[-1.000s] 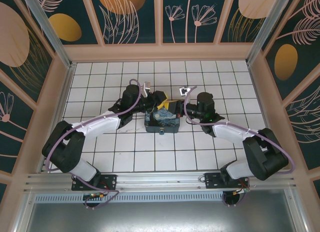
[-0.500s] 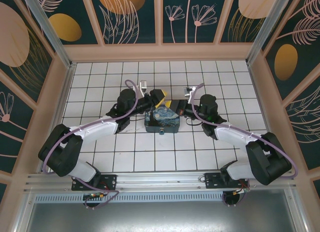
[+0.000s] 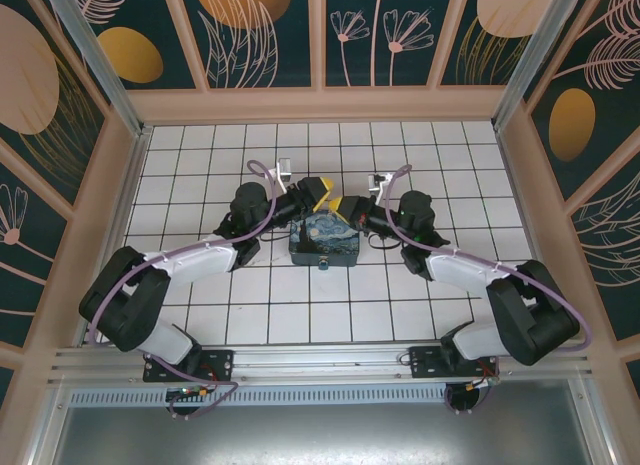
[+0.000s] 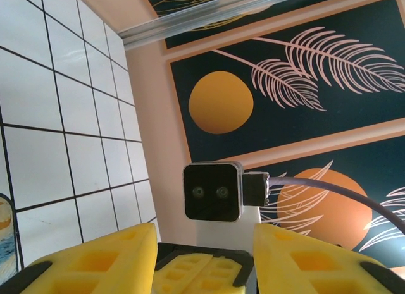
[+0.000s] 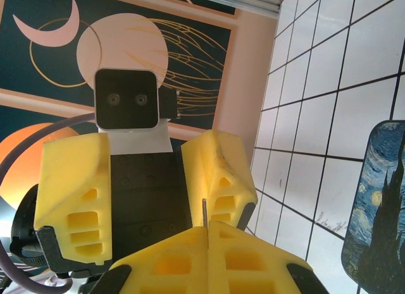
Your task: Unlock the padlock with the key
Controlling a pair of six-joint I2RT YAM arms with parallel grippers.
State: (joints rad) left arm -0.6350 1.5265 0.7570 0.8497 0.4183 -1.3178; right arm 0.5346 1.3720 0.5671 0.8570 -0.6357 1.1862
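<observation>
Right wrist view: the key (image 5: 204, 210) is pinched in the closed right claw (image 5: 207, 232), its shaft aimed at the half-open, empty left claw (image 5: 147, 180), beside the box (image 5: 380, 199).

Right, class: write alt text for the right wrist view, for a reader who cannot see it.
The right pincer, shut at the bottom, pinches a thin metal strip, seemingly the key, edge-on and pointing up. Facing it is the left pincer, open, with its camera above; a starry-night box lies on white tiles at right.
</observation>
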